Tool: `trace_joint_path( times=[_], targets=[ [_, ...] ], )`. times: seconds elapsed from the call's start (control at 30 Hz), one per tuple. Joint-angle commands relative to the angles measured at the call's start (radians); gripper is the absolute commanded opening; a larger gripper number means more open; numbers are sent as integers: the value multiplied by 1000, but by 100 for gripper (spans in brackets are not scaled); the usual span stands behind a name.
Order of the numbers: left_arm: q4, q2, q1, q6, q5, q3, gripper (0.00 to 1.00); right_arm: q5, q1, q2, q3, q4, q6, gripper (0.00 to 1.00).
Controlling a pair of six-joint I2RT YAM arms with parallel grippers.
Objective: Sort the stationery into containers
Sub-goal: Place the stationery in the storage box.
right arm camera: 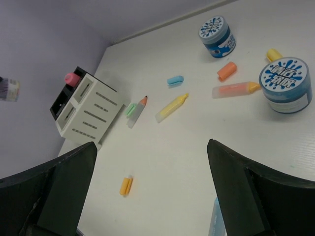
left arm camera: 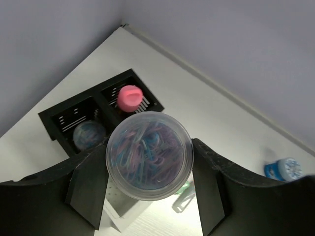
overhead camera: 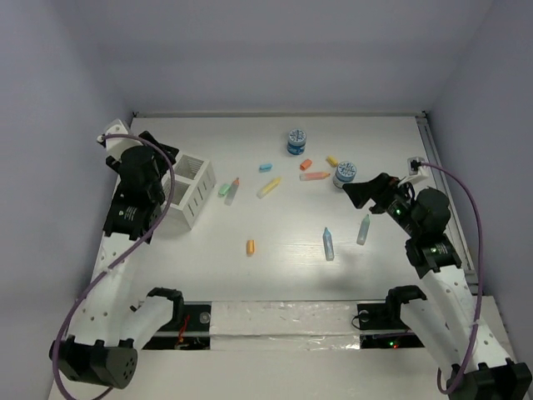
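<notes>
At the far left, the left gripper (left arm camera: pixel 150 183) is clamped on a clear round tub (left arm camera: pixel 149 155) full of coloured clips and holds it above the black tray (left arm camera: pixel 54 120). A pink piece (left arm camera: pixel 129 97) sits in one compartment of the tray and another tub (left arm camera: pixel 88 134) in the compartment beside it. The white box (overhead camera: pixel 193 190) adjoins the tray. Toward the middle, loose on the table (overhead camera: pixel 275 279), lie a green stick (overhead camera: pixel 223 190), a yellow stick (overhead camera: pixel 269 187), a small orange piece (overhead camera: pixel 250 247) and a blue-lidded tub (overhead camera: pixel 296 142). Further right, a second lidded tub (overhead camera: pixel 344 174) sits near the right gripper (right arm camera: pixel 160 196), whose jaws gape wide and hold nothing. A blue stick (overhead camera: pixel 328 244) lies just below it.
</notes>
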Motion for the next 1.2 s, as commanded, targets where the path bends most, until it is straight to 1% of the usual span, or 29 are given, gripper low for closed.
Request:
trace_joint_path(
  times=[0.0, 0.07, 0.1, 0.2, 0.4, 0.57, 0.7, 1.17],
  targets=[
    [-13, 71, 104, -18, 84, -40, 33, -1, 12, -6, 1, 92, -29, 100],
    [15, 85, 155, -16, 109, -51, 33, 6, 21, 5, -5, 91, -43, 100],
    [22, 103, 198, -15, 118, -58, 33, 9, 21, 8, -7, 91, -46, 100],
    [39, 143, 264, -1, 137, -61, 32, 10, 21, 22, -11, 92, -57, 100],
    [68, 211, 317, 30, 131, -54, 33, 13, 21, 31, -14, 92, -63, 100],
    [127, 257, 370, 53, 157, -61, 33, 7, 21, 42, -19, 97, -61, 100],
    [136, 307, 370, 67, 169, -45, 34, -4, 21, 57, -17, 101, -61, 100],
    [173, 373, 370, 82, 163, -28, 38, -4, 21, 69, -17, 107, -63, 100]
  ],
)
